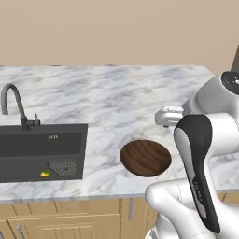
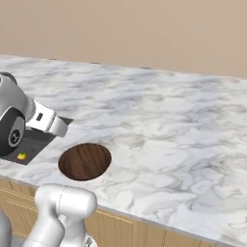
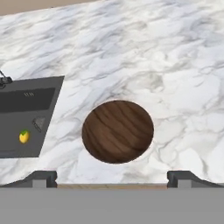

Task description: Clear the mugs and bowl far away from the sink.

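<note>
Spanning all three views, a grey-veined white marble counter (image 1: 140,93) carries everything else, with wooden cabinet fronts (image 1: 60,221) below its front edge and a plain beige wall (image 2: 144,29) behind. Set into the counter at the left of the left base view, the dark grey sink (image 1: 42,151) has a curved tap (image 1: 14,105) rising at its back rim, a perforated drain (image 1: 63,167) on its floor, and a small yellow object (image 3: 24,137) lying beside that drain. The white arm (image 1: 200,163) rises at the lower right of the left base view, above the counter's front edge. The bowl (image 3: 117,131), round, shallow and of dark brown wood grain, sits upright on the marble near the front edge, to the right of the sink and clear of its rim. The gripper (image 3: 112,178) hangs above the bowl, apart from it; its two dark fingertips (image 3: 43,178) stand spread wide, with nothing between them.
</note>
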Motion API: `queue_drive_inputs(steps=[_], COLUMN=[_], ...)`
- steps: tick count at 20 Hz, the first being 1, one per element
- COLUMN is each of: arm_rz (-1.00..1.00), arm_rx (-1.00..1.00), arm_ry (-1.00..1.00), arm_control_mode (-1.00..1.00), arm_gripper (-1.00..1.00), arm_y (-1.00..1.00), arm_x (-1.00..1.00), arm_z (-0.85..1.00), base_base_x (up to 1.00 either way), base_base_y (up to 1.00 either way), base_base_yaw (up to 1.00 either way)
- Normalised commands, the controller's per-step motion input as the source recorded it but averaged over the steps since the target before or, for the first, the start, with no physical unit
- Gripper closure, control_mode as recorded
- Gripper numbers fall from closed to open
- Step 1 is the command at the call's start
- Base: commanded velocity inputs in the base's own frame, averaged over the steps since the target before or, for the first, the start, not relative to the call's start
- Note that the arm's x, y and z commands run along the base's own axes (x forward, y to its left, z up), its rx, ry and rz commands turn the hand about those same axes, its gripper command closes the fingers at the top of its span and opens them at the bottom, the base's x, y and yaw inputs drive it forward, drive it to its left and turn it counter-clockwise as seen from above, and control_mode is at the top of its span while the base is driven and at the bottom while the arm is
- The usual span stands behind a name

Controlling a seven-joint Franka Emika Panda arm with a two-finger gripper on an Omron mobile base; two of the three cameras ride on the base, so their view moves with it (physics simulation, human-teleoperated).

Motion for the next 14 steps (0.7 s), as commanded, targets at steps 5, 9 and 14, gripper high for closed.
queue_drive_inputs(steps=[5,9,14], arm_rz=[0.00,0.07,0.20], arm_rx=[0.01,0.08,0.10], arm_ry=[0.02,0.15,0.23], arm_control_mode=[-1.00,-1.00,-1.00], arm_gripper=[-1.00,-1.00,-1.00], arm_y=[-0.11,-0.47,-0.40], arm_x=[0.03,0.22,0.27], arm_z=[-0.05,-0.25,-0.27], base_base_x=[0.15,0.00,0.00], base_base_y=[-0.26,0.00,0.00], base_base_yaw=[0.02,0.00,0.00])
